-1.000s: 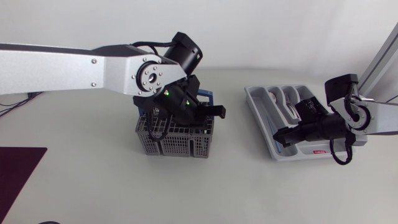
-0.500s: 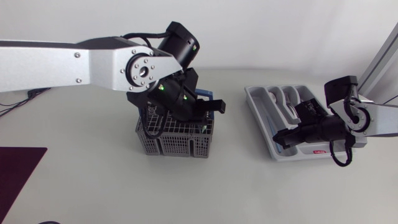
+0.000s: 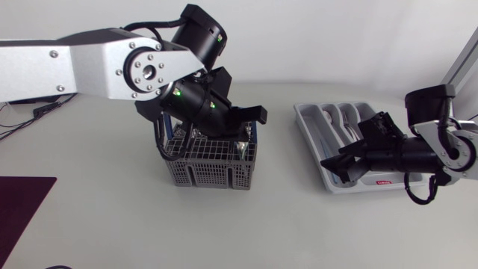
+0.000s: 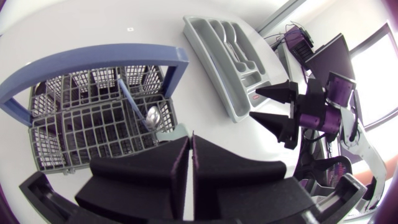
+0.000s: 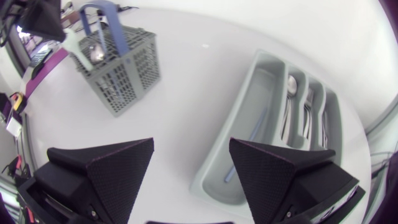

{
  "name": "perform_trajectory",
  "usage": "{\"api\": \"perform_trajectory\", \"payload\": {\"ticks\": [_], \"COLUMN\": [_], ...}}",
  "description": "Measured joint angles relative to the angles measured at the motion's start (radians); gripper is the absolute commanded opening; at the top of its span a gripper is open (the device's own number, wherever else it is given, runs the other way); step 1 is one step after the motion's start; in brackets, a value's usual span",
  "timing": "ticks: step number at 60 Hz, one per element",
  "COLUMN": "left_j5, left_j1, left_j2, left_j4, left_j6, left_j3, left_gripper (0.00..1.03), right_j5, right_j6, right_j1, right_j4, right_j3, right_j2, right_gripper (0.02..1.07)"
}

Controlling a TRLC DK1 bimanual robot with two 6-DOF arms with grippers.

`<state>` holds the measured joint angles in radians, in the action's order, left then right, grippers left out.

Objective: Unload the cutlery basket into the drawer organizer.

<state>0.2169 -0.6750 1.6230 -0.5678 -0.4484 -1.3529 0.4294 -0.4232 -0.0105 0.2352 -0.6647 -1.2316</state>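
Note:
The grey cutlery basket (image 3: 209, 163) with a blue handle stands mid-table, also seen in the left wrist view (image 4: 93, 118) and the right wrist view (image 5: 121, 68). My left gripper (image 3: 224, 128) hovers just above it, shut (image 4: 189, 155), with nothing visible between the fingers. A spoon with a blue handle (image 4: 151, 116) stands in the basket below it. The grey drawer organizer (image 3: 302, 119) lies to the right and holds spoons, forks and a blue-handled piece (image 5: 249, 140). My right gripper (image 3: 336, 164) is open (image 5: 189, 165) over the organizer's near left edge.
A dark purple mat (image 3: 22, 209) lies at the table's front left corner. White bare tabletop stretches between basket and organizer (image 3: 287, 172) and along the front edge.
My left arm has risen and swung back to the left, lifting its shut gripper up from the basket. The right gripper has shifted slightly over the organizer's edge, still open.

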Motion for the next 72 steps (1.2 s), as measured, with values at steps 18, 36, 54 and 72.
{"api": "perform_trajectory", "payload": {"ticks": [18, 36, 54, 72], "left_j5": [0.033, 0.032, 0.033, 0.033], "left_j1": [0.0, 0.007, 0.009, 0.009], "left_j2": [-0.04, -0.084, -0.123, -0.177], "left_j4": [-0.02, -0.064, -0.112, -0.169], "left_j6": [0.0, 0.005, 0.031, 0.041], "left_j3": [0.0, 0.0, 0.0, -0.033], "left_gripper": [0.04, 0.04, 0.04, 0.04], "right_j5": [0.099, 0.105, 0.11, 0.109], "right_j6": [-0.119, -0.133, -0.133, -0.132], "right_j1": [-0.199, -0.293, -0.343, -0.362], "right_j4": [0.099, 0.141, 0.154, 0.154], "right_j3": [0.105, 0.117, 0.117, 0.117], "right_j2": [0.232, 0.328, 0.391, 0.397], "right_gripper": [0.95, 0.95, 0.95, 0.95]}}
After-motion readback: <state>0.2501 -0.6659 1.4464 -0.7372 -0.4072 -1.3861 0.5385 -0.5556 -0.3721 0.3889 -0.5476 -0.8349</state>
